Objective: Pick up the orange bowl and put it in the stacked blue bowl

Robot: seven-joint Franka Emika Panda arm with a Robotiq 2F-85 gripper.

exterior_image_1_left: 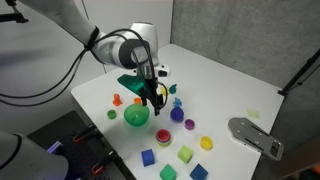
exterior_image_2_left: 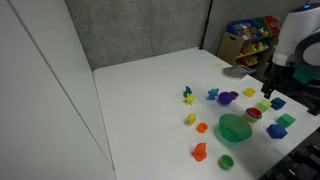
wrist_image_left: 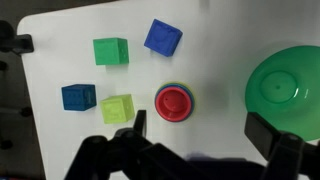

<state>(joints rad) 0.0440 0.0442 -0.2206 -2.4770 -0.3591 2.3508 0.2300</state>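
The hand (wrist_image_left: pixel 197 124) is held wide open w/ nothing in it, its fingers (wrist_image_left: pixel 265 132) spread above the bench (wrist_image_left: pixel 230 40). The orange bowl (exterior_image_2_left: pixel 201 127) is made out only in an exterior view. It is set just beside the big green bowl (exterior_image_2_left: pixel 235 127), on the side away from the hand.

The stack of bowls (wrist_image_left: pixel 175 102) is topped by a red one, w/ coloured rims seen round it. A blue layer is prob. among them, but the pic is too soft to be sure. In the wrist view the stack is found ahead of the hand, btw. the two fingers.

Four cubes are grouped by the stack:
- a green cube (wrist_image_left: pixel 111 50)
- a blue cube (wrist_image_left: pixel 163 38)
- a dark blue cube (wrist_image_left: pixel 78 97)
- a lime cube (wrist_image_left: pixel 117 108), nearest the stack but apart from it

The big green bowl is placed btw. the orange bowl and the stack. A purple bowl (exterior_image_2_left: pixel 228 98) and small yellow and blue toys are scattered behind it. An orange toy (exterior_image_2_left: pixel 199 151) and a small green cup (exterior_image_2_left: pixel 226 161) are set nearer the front edge.

The bench edge is seen near the dark blue cube in the wrist view. A grey metal part (exterior_image_1_left: pixel 255 135) is laid by a corner. Wide bare bench is left toward the wall in an exterior view.
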